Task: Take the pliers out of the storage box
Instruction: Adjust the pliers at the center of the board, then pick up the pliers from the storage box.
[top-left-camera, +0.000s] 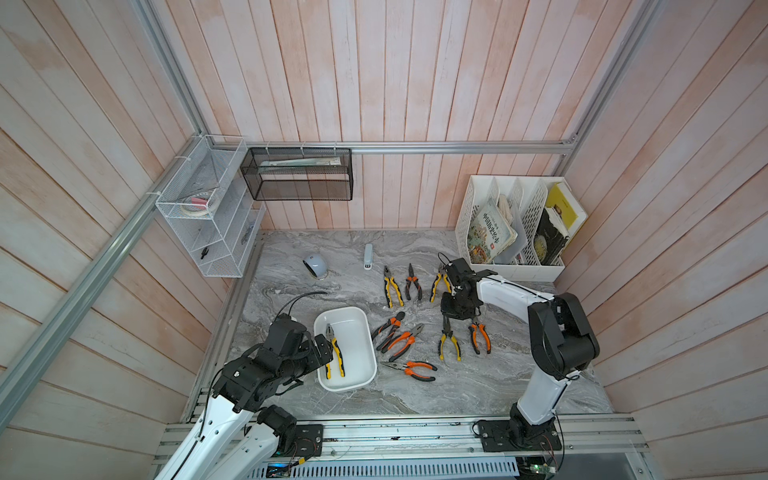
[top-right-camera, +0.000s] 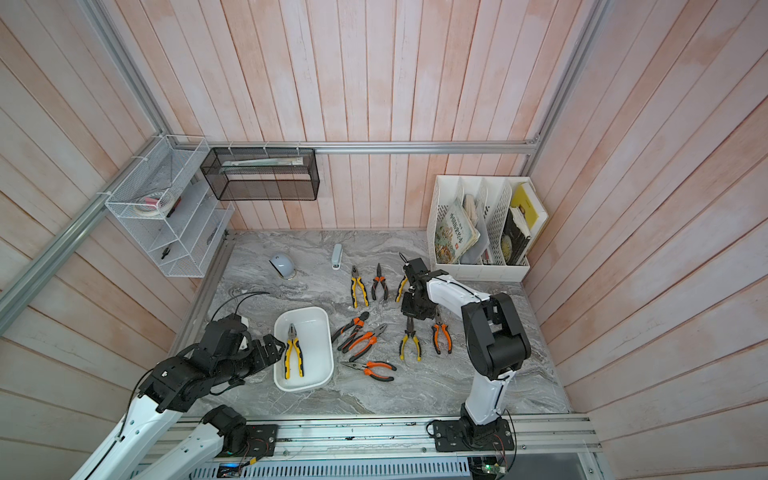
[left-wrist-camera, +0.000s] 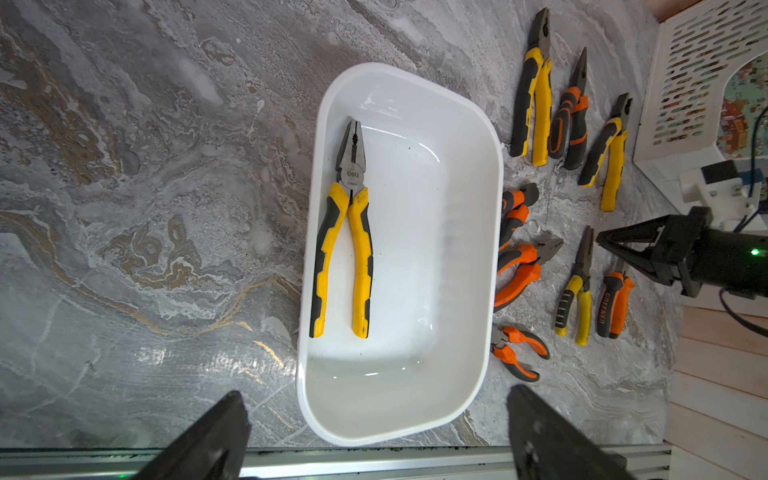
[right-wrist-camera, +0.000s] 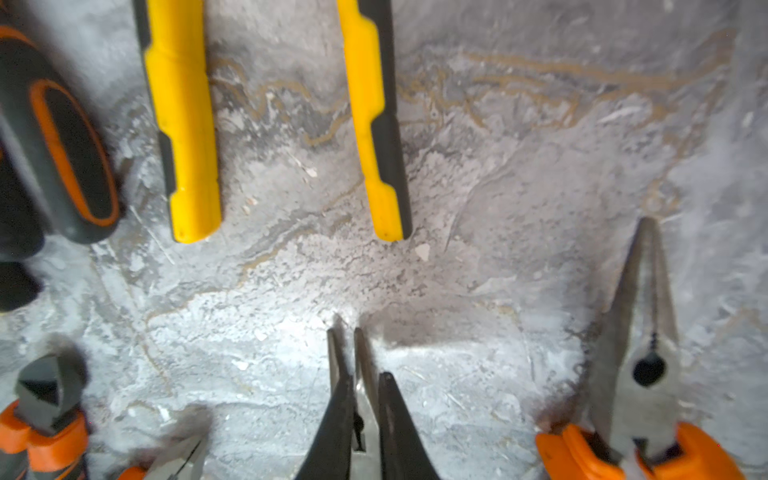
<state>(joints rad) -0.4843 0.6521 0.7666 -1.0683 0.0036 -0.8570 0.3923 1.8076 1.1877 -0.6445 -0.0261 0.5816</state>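
The white storage box (top-left-camera: 358, 332) (top-right-camera: 320, 332) (left-wrist-camera: 419, 249) lies on the marble table. One yellow-and-black pair of pliers (top-left-camera: 336, 353) (top-right-camera: 293, 353) (left-wrist-camera: 345, 232) lies inside it, along the left wall. My left gripper (top-left-camera: 326, 353) (left-wrist-camera: 376, 390) is open at the box's left rim, with nothing between its fingers. Several other pliers lie on the table right of the box. My right gripper (top-left-camera: 451, 318) (right-wrist-camera: 368, 376) is down among them. Its fingers are slightly open just over the steel nose of yellow long-nosed pliers (top-left-camera: 449, 340) (right-wrist-camera: 360, 349) that rest on the table.
A white perforated file rack (top-left-camera: 511, 232) with books stands at the back right. A small stapler (top-left-camera: 368, 257) and a grey mouse (top-left-camera: 314, 266) lie at the back. A white wire shelf (top-left-camera: 208, 208) and a black mesh basket (top-left-camera: 299, 174) hang on the walls.
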